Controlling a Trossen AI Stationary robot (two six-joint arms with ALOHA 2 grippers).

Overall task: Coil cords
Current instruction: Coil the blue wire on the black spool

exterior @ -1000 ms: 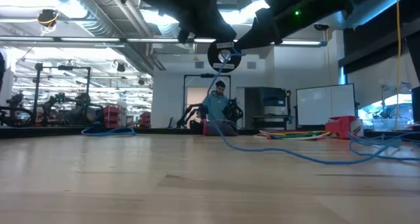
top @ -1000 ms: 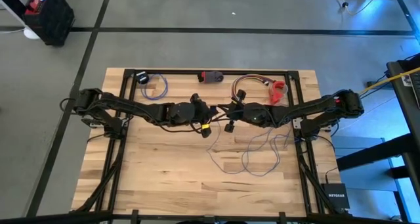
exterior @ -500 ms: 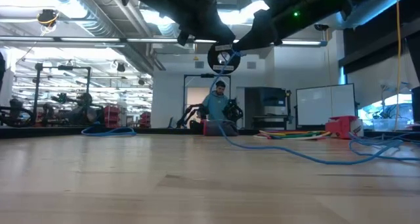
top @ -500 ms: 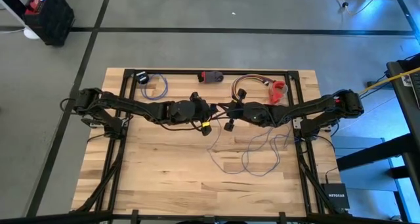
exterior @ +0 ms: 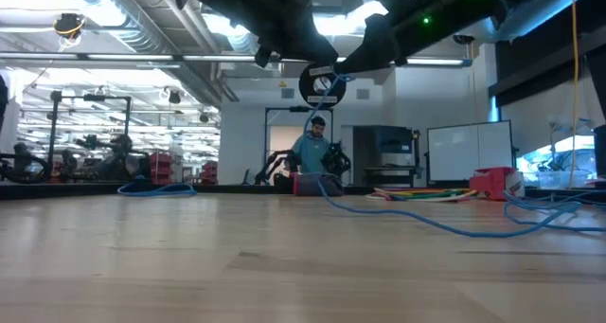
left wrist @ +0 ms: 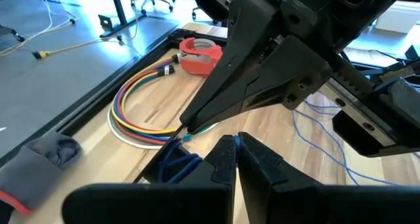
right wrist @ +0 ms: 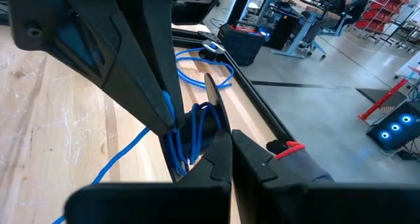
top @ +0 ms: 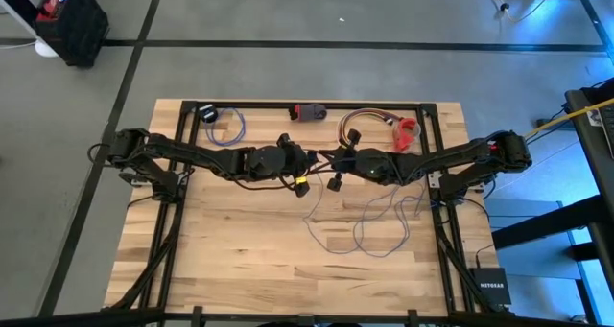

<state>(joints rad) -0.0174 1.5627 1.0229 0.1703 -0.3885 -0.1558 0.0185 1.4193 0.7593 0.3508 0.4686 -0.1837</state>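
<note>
**Two hands meeting mid-bench, cord strung between them**

High view: I see the left hand (top: 305, 164) and right hand (top: 331, 166) nearly touching above the bench (top: 240, 260). The cord (top: 384, 220) trails loose toward the right side.

Low view: the black disc (exterior: 322, 83) hangs raised between both hands, cord (exterior: 426, 221) dropping to the bench.

Left wrist view: left hand (left wrist: 236, 145) pressed together on the cord (left wrist: 178, 159).

Right wrist view: right hand (right wrist: 230, 142) pressed together beside bunched cord (right wrist: 190, 135).

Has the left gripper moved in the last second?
Yes, slightly. In the high view the left gripper has edged up the picture, judged against the dark pouch at the table's far edge.
</note>
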